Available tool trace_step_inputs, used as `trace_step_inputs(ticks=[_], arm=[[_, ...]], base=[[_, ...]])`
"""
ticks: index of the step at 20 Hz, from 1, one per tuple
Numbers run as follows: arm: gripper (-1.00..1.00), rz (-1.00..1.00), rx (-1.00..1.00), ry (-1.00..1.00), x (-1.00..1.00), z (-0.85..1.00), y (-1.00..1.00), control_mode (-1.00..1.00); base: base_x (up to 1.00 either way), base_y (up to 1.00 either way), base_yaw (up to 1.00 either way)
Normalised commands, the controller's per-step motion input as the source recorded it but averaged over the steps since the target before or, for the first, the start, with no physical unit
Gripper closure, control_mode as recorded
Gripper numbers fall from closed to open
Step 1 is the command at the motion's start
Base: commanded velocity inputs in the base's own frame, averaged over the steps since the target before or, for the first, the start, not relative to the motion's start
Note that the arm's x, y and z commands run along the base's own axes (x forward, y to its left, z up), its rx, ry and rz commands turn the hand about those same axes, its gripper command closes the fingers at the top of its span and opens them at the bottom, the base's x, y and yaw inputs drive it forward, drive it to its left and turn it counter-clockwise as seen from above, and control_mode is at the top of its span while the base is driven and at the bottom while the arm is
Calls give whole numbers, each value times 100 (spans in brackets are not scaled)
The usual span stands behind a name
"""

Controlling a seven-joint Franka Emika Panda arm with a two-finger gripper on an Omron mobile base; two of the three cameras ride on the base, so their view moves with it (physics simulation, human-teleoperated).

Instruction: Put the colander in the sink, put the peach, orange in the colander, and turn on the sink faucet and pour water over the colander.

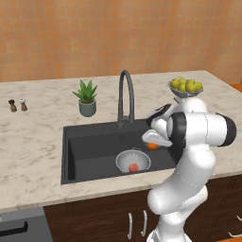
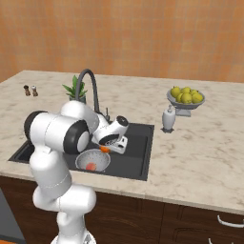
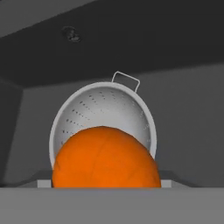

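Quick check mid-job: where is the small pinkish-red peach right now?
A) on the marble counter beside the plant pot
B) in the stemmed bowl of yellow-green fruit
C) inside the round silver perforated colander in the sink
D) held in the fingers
C: the small pinkish-red peach lies inside the round silver perforated colander on the floor of the dark charcoal sink.

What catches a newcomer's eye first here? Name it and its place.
The bright orange round fruit held in the white arm's gripper, above the dark charcoal sink. Below it, the silver perforated metal colander sits in the basin with the pinkish-red peach inside.
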Motion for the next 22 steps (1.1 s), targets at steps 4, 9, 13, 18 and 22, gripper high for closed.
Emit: trace_step_inputs(ticks=[4, 9, 13, 18, 22], arm=[[100, 0, 0, 14, 14, -36, 2, -100], [100, -1, 0, 13, 22, -32, 11, -100], [100, -1, 1, 13, 25, -37, 11, -100], [100, 0, 2, 13, 21, -39, 8, -100], [100, 0, 4, 12, 20, -39, 7, -100]], base=[[0, 0, 0], [0, 0, 0], [0, 0, 0], [0, 0, 0], [0, 0, 0]])
